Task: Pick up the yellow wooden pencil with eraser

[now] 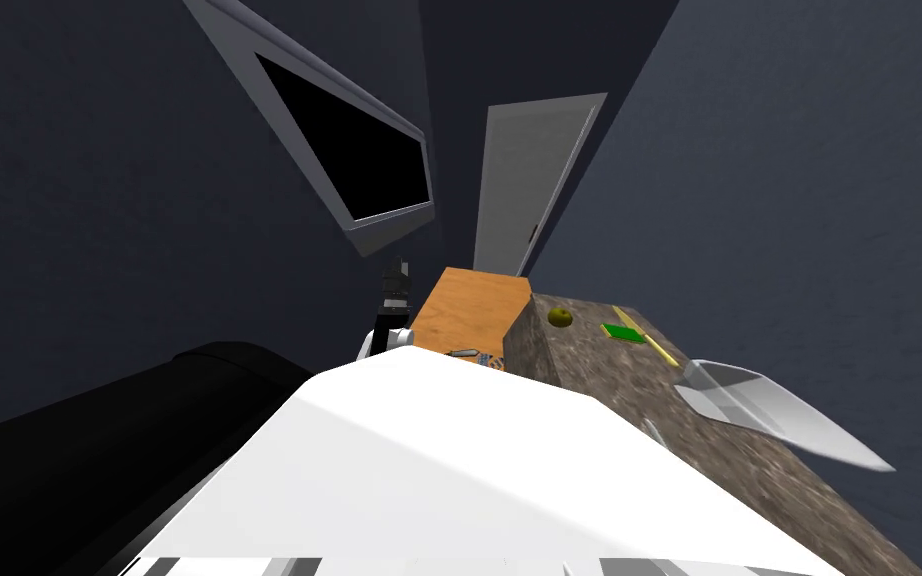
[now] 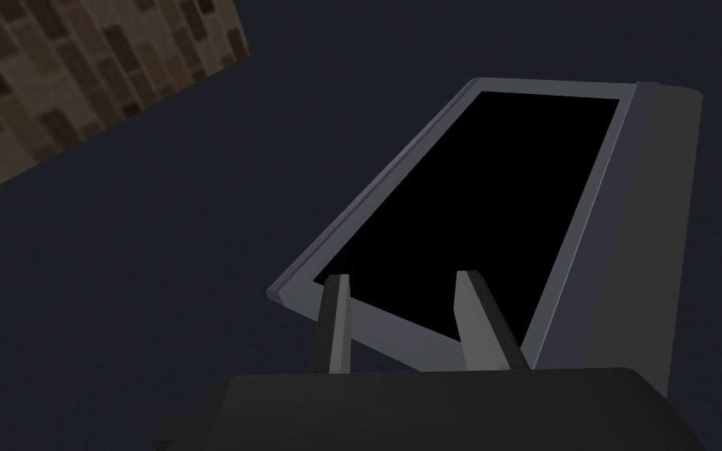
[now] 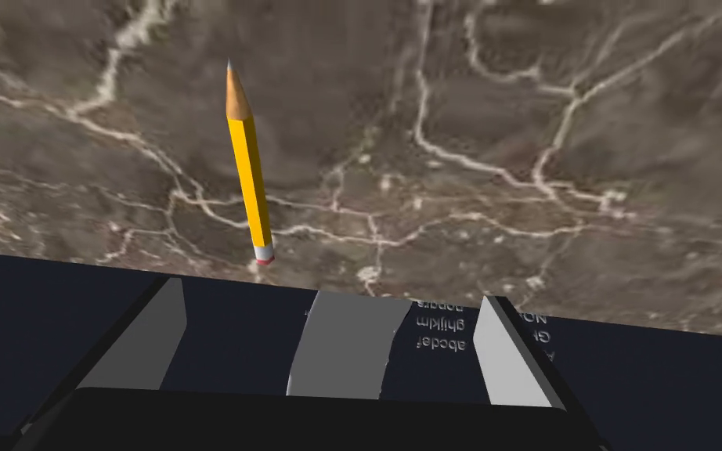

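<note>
The yellow pencil (image 3: 248, 168) lies flat on a brown veined countertop (image 3: 508, 117), with its sharpened tip pointing away from my right gripper (image 3: 330, 291) and its eraser end nearest to it. That gripper is open with nothing between its fingers, and hovers just short of the eraser, with the pencil slightly off its centre line. Under the fingers lies a flat dark blue thing (image 3: 54, 313) with white lettering. In the head view the thin yellow line on the countertop (image 1: 749, 480) to my right is another, longer thing, not the pencil. My left gripper (image 1: 398, 272) (image 2: 403, 276) is raised and open, holding nothing.
On the countertop a small round olive-green thing (image 1: 560, 317) and a green flat thing (image 1: 624, 332) lie by the long yellow thing, and a clear scoop-shaped container (image 1: 749, 400) is nearer me. An orange wooden top (image 1: 469, 305) adjoins the counter. A pale door (image 1: 529, 180) stands beyond.
</note>
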`<state>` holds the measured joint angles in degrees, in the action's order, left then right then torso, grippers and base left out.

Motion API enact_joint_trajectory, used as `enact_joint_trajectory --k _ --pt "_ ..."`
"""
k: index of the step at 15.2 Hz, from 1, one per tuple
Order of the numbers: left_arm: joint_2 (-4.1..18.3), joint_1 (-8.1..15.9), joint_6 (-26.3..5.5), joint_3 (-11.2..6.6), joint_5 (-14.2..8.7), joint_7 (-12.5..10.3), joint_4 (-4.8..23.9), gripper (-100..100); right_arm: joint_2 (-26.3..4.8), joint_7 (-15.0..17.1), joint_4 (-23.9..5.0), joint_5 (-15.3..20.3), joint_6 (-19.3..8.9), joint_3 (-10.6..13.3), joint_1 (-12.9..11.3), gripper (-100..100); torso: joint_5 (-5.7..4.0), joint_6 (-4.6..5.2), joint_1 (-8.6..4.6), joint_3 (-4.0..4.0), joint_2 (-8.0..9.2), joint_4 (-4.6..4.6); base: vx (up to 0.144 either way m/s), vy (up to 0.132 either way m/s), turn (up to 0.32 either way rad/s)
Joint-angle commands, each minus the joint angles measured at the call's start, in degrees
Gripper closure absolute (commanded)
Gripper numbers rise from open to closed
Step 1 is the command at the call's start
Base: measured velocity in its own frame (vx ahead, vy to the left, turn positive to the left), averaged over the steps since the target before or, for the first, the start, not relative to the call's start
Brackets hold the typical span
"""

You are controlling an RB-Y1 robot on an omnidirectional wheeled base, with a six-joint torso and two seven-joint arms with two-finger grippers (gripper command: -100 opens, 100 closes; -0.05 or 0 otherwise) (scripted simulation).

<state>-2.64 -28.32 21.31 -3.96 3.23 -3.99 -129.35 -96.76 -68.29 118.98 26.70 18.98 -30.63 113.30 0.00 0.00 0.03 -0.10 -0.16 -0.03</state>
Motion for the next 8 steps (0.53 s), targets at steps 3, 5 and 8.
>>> enact_joint_trajectory --k 3,5,8 --pt "0.0 0.0 0.0 0.0 0.0 0.0 0.0 0 -4.0 0.6 -0.1 -1.4 -1.8 1.2 -2.3 -100 0.0 0.02 0.01 0.09 0.14 0.04 -0.015 -0.007 -0.112" --pt "0.0 0.0 0.0 0.0 0.0 0.0 0.0 0 -6.7 1.1 -0.2 -2.3 -3.1 2.0 -3.8 -100 -0.01 0.03 0.0 0.13 0.21 0.06 -0.024 -0.008 -0.143" --pt "0.0 0.0 0.0 0.0 0.0 0.0 0.0 0 -9.3 1.5 -0.2 -3.2 -4.3 2.7 -5.3 -100 0.0 0.01 0.01 0.15 0.24 0.06 -0.021 -0.009 -0.075"
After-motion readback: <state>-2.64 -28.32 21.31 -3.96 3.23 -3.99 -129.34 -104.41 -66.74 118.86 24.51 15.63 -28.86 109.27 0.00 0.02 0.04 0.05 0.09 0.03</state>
